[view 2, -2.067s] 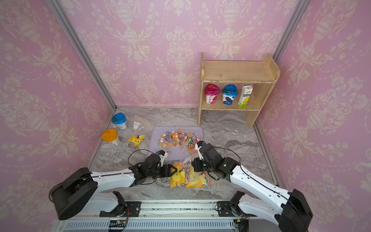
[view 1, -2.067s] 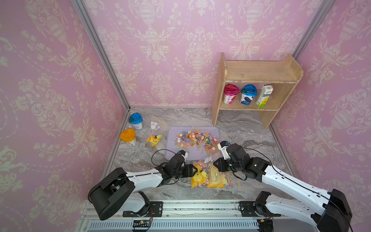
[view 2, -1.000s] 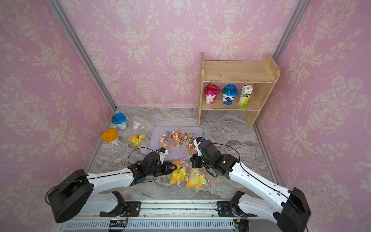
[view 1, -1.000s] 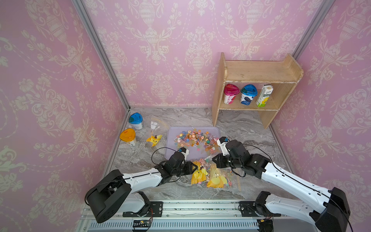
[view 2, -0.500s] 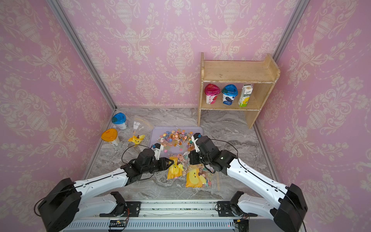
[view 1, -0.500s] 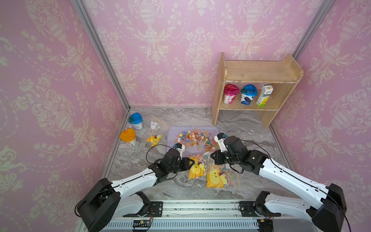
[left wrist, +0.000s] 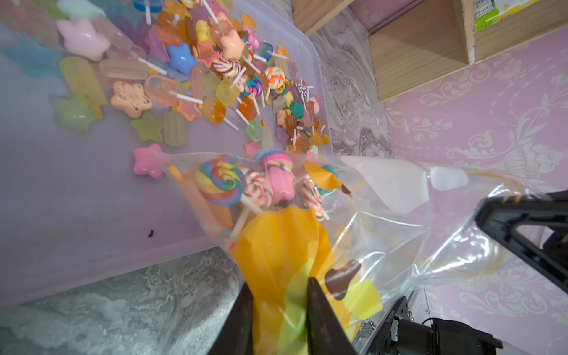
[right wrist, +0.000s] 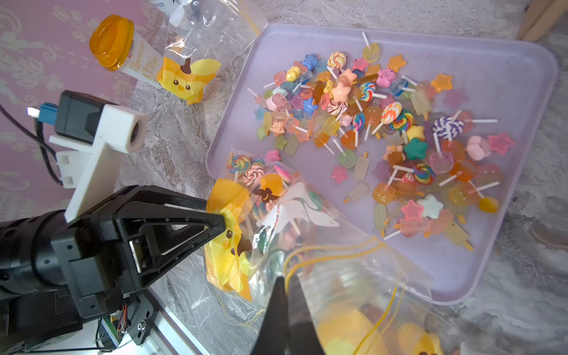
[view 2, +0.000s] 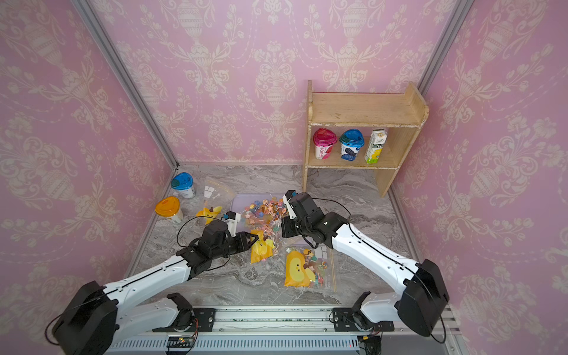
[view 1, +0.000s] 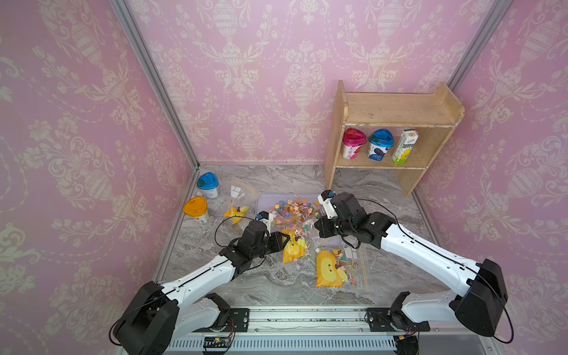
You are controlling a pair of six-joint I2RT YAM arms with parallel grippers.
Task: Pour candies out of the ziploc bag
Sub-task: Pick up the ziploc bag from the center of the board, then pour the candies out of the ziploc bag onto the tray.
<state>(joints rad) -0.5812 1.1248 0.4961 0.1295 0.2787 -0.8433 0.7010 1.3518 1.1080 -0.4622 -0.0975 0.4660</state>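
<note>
A clear ziploc bag point(view 1: 295, 246) point(view 2: 261, 247) with a yellow duck print hangs between both grippers at the near left edge of the lavender tray point(view 1: 263, 203) point(right wrist: 507, 61). My left gripper point(view 1: 285, 241) point(left wrist: 279, 279) is shut on the bag's yellow bottom. My right gripper point(view 1: 318, 229) point(right wrist: 285, 278) is shut on its zip edge point(right wrist: 338, 249). Several candies point(left wrist: 221, 181) point(right wrist: 249, 169), mostly swirl lollipops, sit inside the bag against the tray. Many loose candies point(view 1: 295, 209) point(right wrist: 368, 123) lie spread in the tray.
A second bag with candies point(view 1: 336, 267) lies flat near the front rail. A third bag point(view 1: 236, 209) lies by an orange-lidded cup point(view 1: 196, 209) and a blue-lidded cup point(view 1: 208, 184). A wooden shelf point(view 1: 390, 116) stands at the back right.
Both grippers have carried the bag up and away from the front, off the second bag and onto the tray's near edge. Both grippers have closed on the bag.
</note>
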